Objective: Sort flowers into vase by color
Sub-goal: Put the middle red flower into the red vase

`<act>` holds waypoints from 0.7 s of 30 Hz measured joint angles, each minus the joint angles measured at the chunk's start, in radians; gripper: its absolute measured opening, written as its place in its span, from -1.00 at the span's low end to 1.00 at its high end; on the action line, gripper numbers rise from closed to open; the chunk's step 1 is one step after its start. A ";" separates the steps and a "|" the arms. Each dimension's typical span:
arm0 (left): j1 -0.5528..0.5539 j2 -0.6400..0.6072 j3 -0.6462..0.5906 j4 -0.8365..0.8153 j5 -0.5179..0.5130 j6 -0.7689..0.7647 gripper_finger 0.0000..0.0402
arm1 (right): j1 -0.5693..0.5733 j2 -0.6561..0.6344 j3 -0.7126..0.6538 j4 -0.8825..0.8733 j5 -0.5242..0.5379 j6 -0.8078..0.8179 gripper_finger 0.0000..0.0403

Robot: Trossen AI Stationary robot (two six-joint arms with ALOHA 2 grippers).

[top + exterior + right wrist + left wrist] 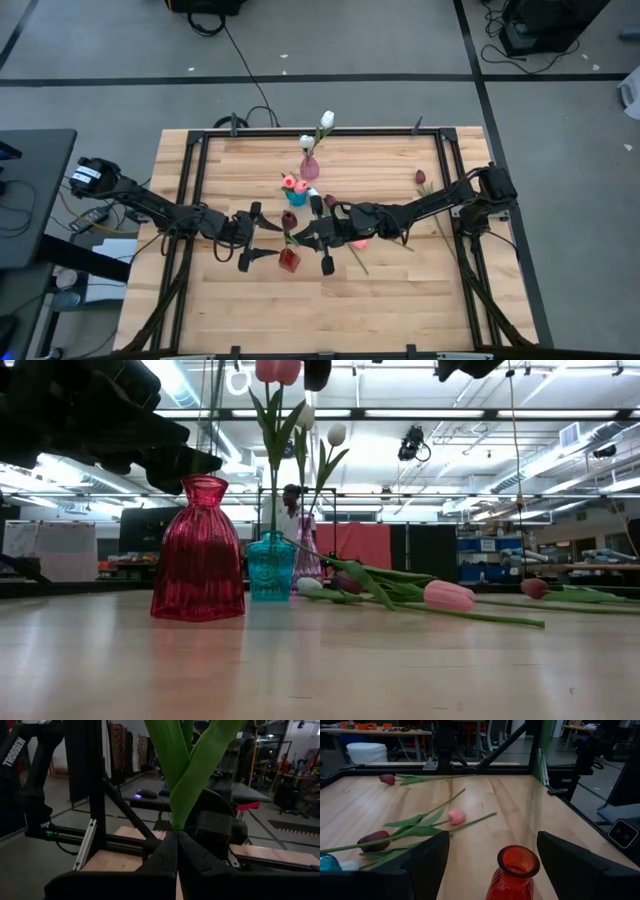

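A dark red tulip [289, 218] stands upright in my shut right gripper [303, 238], just far of the red vase [289, 260]. My left gripper [250, 238] is open, with one finger on each side of the red vase [515, 870] and touching nothing. Pink tulips stand in the teal vase [296, 196], white ones in the pink vase [309, 168]. A pink tulip [358, 243] and two dark red ones [421, 177] [330, 200] lie flat on the table. My right gripper [176, 836] pinches the tulip's stem between its two fingertips, just below where two broad green leaves [176, 822] fork. The fingers come in level from the table's right, across the stem. The flower is upright; its lower end is hidden by the fingers.
The three vases stand close together at the table's middle. Loose tulips [456, 816] [372, 840] lie just right of them, under my right arm. A black frame [190, 190] runs along the table's sides. Bare wood lies toward the near edge [330, 320].
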 joint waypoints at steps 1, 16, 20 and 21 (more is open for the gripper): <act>0.000 0.000 0.000 0.000 -0.001 0.000 0.53 | 0.000 0.000 0.000 0.000 0.000 0.000 -0.95; 0.000 0.000 0.000 0.008 -0.026 0.000 0.53 | -0.037 0.008 -0.001 -0.164 0.008 0.002 -0.85; 0.000 0.000 0.000 0.008 -0.045 -0.001 0.53 | -0.055 0.008 -0.001 -0.223 -0.053 0.049 -0.61; 0.000 0.000 0.000 0.009 -0.045 -0.001 0.53 | -0.059 0.008 -0.001 -0.233 -0.078 0.059 -0.54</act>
